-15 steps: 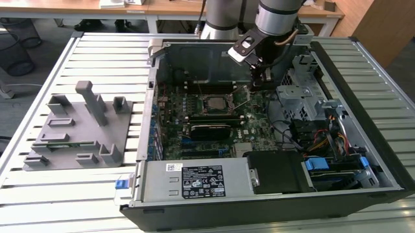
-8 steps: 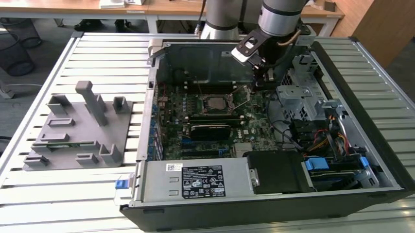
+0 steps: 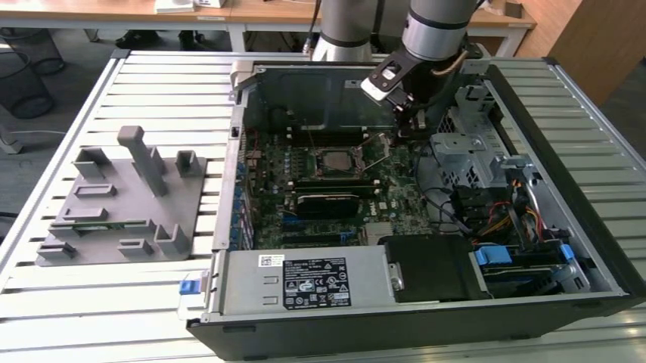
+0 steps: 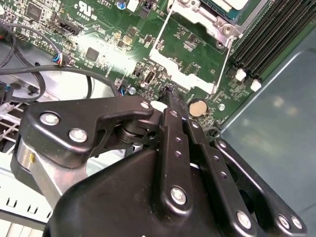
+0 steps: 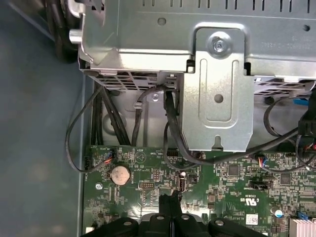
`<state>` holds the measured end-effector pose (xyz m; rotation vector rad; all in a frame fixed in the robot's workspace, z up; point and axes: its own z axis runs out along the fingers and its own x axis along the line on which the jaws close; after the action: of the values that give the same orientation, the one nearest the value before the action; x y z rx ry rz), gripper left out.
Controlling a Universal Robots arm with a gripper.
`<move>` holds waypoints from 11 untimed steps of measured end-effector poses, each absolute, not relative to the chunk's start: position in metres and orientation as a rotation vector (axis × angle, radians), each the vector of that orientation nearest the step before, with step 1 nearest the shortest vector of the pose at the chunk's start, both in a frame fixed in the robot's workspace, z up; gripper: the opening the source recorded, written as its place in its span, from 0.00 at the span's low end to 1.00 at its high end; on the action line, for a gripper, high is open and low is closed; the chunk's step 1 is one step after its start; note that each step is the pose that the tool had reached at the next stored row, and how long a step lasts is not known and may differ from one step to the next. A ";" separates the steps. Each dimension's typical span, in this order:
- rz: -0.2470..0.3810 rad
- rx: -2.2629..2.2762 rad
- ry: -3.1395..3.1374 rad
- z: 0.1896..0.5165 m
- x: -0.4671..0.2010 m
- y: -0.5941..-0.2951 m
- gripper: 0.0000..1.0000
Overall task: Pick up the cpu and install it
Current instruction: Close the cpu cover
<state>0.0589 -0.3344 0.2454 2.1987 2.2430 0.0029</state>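
Exterior view, arm (image 3: pixel 440 26) angled down, end effector (image 3: pixel 406 122) over motherboard (image 3: pixel 395 185)

Robotics lab or test workshop. Open computer case (image 3: pixel 424 331) around the jaws, on a slatted metal bench (image 3: pixel 101 310); grey fixture tray (image 3: pixel 106 208) well apart from them (exterior view's left). Wooden desks (image 3: pixel 268 13) and wire bin (image 3: pixel 23 83) beyond.

1. The exterior view looks down from well back onto the open black computer case (image 3: pixel 404 333) on a white slatted table (image 3: pixel 101 318).
2. Both wrist views sit close behind the black gripper (image 4: pixel 168 96) (image 5: pixel 170 200), looking onto the green motherboard (image 4: pixel 98 54) (image 5: pixel 222 182).
3. The first wrist view faces the grey sheet-metal drive cage (image 5: pixel 212 74); both share the round silver coin battery (image 4: pixel 198 107) (image 5: pixel 119 174).
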 end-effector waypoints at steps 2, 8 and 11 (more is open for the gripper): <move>0.002 2.199 2.243 0.243 0.059 -0.334 0.11; 0.001 2.199 2.244 0.238 0.059 -0.334 0.11; 0.001 2.199 2.244 0.237 0.058 -0.334 0.11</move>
<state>0.0582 -0.3341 0.2370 2.1992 2.2439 0.0009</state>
